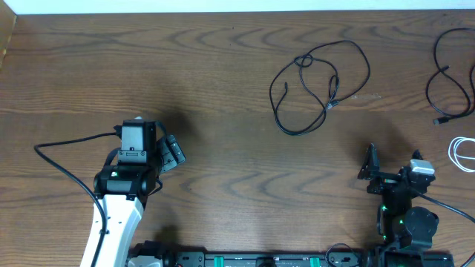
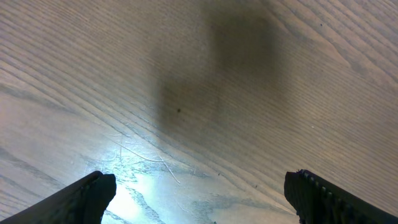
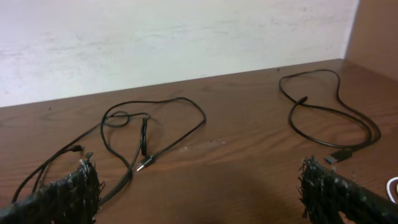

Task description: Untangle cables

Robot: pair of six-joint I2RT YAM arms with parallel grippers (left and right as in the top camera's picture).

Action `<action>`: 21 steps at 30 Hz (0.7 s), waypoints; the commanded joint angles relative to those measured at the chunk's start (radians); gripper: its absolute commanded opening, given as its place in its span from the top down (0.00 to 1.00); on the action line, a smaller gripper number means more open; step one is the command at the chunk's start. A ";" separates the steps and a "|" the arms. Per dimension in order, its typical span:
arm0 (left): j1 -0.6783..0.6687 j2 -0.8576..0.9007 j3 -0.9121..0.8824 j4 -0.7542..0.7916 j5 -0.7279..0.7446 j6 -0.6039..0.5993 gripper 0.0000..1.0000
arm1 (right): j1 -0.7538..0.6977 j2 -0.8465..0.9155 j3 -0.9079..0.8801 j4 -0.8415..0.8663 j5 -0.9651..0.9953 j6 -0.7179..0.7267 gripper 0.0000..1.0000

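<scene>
Black cable (image 1: 331, 104) looped, long axis diagonal

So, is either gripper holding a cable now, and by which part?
Nothing is held. The left gripper is open above the brown wooden table; the right gripper is open too, and the looped thin black cable lies ahead of it, untouched.

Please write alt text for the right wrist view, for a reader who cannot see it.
A looped black cable lies at left and a second black cable curves at right, apart, on a brown wooden table. The right pincer, open and empty, shows its two dark tips in the bottom corners; a pale wall stands behind.
</scene>
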 commanded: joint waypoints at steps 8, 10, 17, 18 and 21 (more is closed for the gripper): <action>0.005 0.003 0.006 -0.001 -0.010 0.005 0.06 | 0.014 -0.015 -0.001 -0.003 0.002 0.000 0.01; 0.005 0.003 0.006 -0.001 -0.010 0.005 0.06 | 0.014 -0.015 -0.001 -0.004 0.002 0.000 0.01; 0.005 0.003 0.006 -0.001 -0.010 0.005 0.06 | 0.015 -0.015 -0.001 -0.008 0.003 -0.048 0.01; 0.005 0.003 0.006 -0.001 -0.010 0.005 0.06 | 0.015 -0.015 -0.001 -0.008 0.000 -0.078 0.01; 0.005 0.003 0.006 -0.001 -0.010 0.005 0.06 | 0.025 -0.015 -0.001 -0.008 0.001 -0.174 0.01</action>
